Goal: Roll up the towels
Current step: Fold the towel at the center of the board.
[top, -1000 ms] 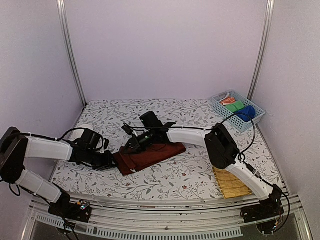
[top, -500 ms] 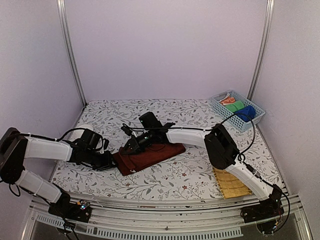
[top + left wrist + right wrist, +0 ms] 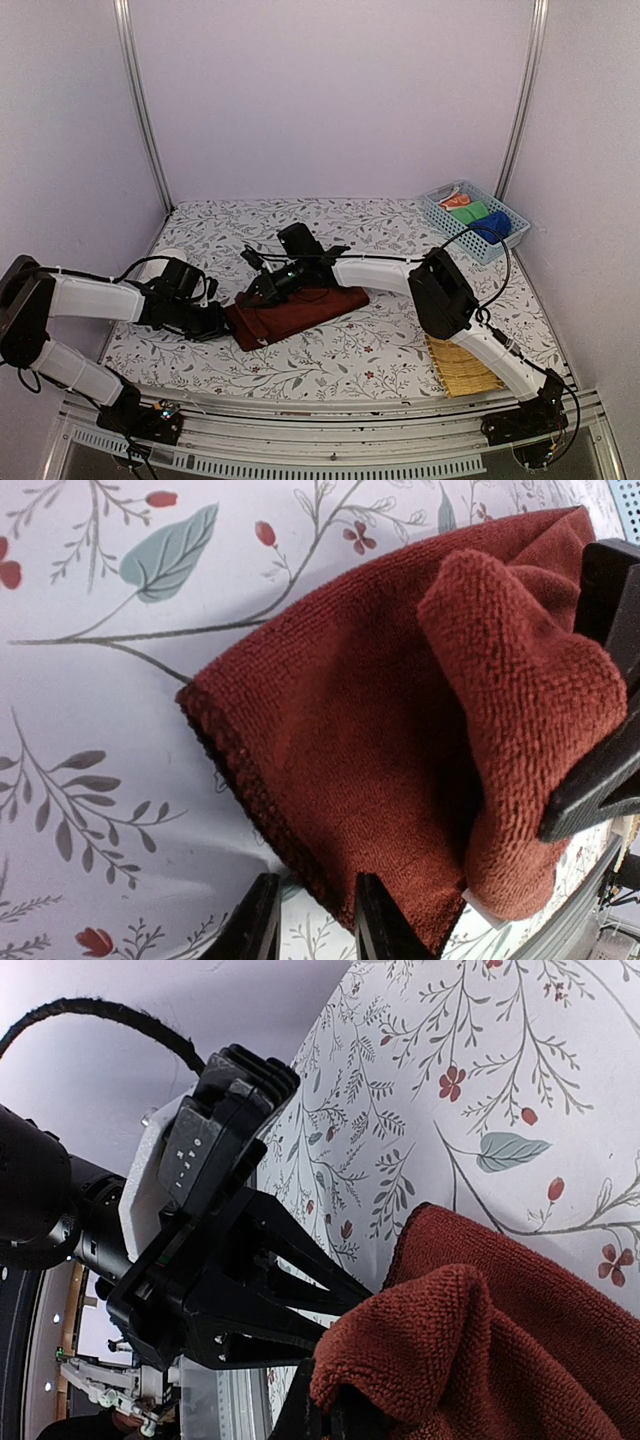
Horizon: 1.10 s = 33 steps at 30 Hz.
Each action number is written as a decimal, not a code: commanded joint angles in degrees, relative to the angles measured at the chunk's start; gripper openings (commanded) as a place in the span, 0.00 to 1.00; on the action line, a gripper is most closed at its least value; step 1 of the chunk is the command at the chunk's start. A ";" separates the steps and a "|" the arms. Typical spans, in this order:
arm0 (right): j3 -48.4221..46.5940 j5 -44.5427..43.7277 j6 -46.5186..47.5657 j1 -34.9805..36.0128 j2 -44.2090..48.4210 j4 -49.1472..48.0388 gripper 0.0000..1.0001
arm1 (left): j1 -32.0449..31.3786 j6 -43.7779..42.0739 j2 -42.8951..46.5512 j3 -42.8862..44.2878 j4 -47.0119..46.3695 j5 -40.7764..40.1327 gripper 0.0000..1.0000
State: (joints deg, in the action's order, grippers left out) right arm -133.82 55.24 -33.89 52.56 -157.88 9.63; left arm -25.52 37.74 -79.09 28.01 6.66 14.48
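A table [image 3: 350, 225] under a cloth printed with grey leaves and small red flowers fills a booth of pale lilac walls [image 3: 330, 100] with two metal posts [image 3: 140, 110] in the far corners. One blue basket [image 3: 478, 247] at the far right holds three rolled towels: orange-and-white [image 3: 455, 201], green [image 3: 468, 213] and blue [image 3: 492, 227]. One straw mat [image 3: 462, 368] lies near right. One dark red towel [image 3: 300, 312] lies left of centre. The right gripper [image 3: 325, 1415] pinches a raised fold at its left end. The left gripper [image 3: 316, 890] straddles the left hem, fingers narrowly parted; I cannot tell whether they grip.
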 commanded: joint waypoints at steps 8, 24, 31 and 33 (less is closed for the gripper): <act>3.15 1.59 3.11 1.81 5.40 -3.74 0.61 | -2.73 7.96 18.11 5.84 19.05 -20.34 0.34; 25.72 -0.93 21.89 -11.64 29.18 4.87 0.52 | -4.19 -0.72 8.73 13.37 6.07 -3.07 0.33; 27.72 -12.76 37.99 -19.13 26.62 14.42 0.37 | -5.45 -2.24 -7.15 19.14 5.01 5.03 0.32; 27.28 -12.11 39.83 -19.67 24.79 16.25 0.33 | -5.63 -2.17 -10.50 19.32 4.30 8.03 0.31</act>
State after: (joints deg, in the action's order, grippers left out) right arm -107.33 47.24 -3.66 33.17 -129.16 18.35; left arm -30.11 37.01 -84.58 46.09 12.88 14.98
